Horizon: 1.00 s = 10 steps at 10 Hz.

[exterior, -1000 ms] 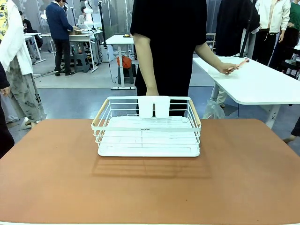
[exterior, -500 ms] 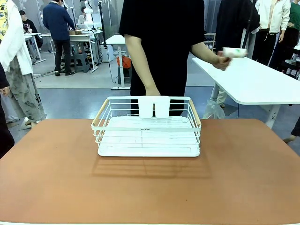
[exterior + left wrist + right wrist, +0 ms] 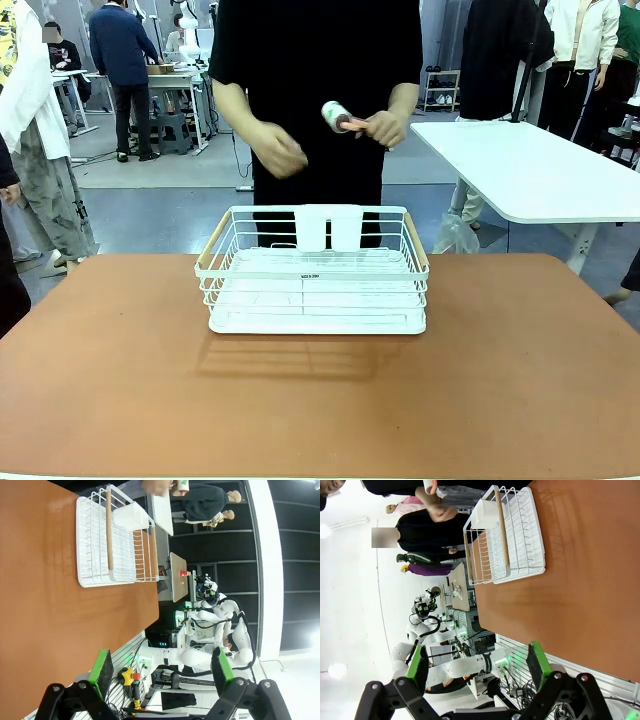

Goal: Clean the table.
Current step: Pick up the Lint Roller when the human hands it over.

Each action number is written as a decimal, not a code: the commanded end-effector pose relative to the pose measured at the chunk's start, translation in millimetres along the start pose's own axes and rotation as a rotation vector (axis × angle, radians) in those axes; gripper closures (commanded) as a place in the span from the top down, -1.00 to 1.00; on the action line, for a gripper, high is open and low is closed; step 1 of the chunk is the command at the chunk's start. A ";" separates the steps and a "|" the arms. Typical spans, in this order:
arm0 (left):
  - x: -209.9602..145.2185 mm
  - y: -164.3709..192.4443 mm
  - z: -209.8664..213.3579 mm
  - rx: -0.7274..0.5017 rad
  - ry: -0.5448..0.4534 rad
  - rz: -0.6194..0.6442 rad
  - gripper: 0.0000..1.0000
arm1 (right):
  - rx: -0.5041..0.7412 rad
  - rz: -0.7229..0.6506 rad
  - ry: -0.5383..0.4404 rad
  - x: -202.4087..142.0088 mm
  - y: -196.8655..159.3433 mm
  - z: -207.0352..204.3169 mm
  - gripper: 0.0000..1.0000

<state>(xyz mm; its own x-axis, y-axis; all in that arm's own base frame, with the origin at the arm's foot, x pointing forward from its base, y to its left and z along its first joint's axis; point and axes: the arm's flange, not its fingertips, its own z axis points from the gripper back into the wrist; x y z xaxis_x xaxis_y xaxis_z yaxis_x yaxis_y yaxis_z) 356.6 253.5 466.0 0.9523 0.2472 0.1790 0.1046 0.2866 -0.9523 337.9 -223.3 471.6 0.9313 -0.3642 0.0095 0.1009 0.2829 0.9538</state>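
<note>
Front view across table; 2 rolled wrist views, shared basket

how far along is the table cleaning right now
Done: nothing for certain. The table carries just a white wire rack with nothing in it. In hand: the person's hand holds a small white-tipped item beyond the far edge. The left gripper and right gripper are open and hold nothing. Left: seemingly all of the robot's part.

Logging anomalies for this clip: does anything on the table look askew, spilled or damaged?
Nothing stands out. The white wire basket sits square and upright on the table, no spill showing. The person's hand holds a small roll-like item.
</note>
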 end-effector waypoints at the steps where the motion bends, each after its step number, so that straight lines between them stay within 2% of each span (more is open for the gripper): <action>1: -2.5 -3.9 2.6 0.004 0.001 -0.009 1.00 | 0.011 0.006 0.001 -1.1 1.1 0.4 1.00; 10: -2.5 -3.9 2.6 0.004 0.001 -0.009 1.00 | 0.011 0.006 0.001 -1.1 1.1 0.4 1.00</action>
<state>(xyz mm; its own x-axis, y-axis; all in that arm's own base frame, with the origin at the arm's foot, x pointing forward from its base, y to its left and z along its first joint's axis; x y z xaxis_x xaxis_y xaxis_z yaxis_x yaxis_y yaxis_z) 356.6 253.5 466.0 0.9523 0.2472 0.1790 0.1046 0.2866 -0.9523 337.9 -223.3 471.6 0.9313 -0.3642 0.0095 0.1009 0.2829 0.9538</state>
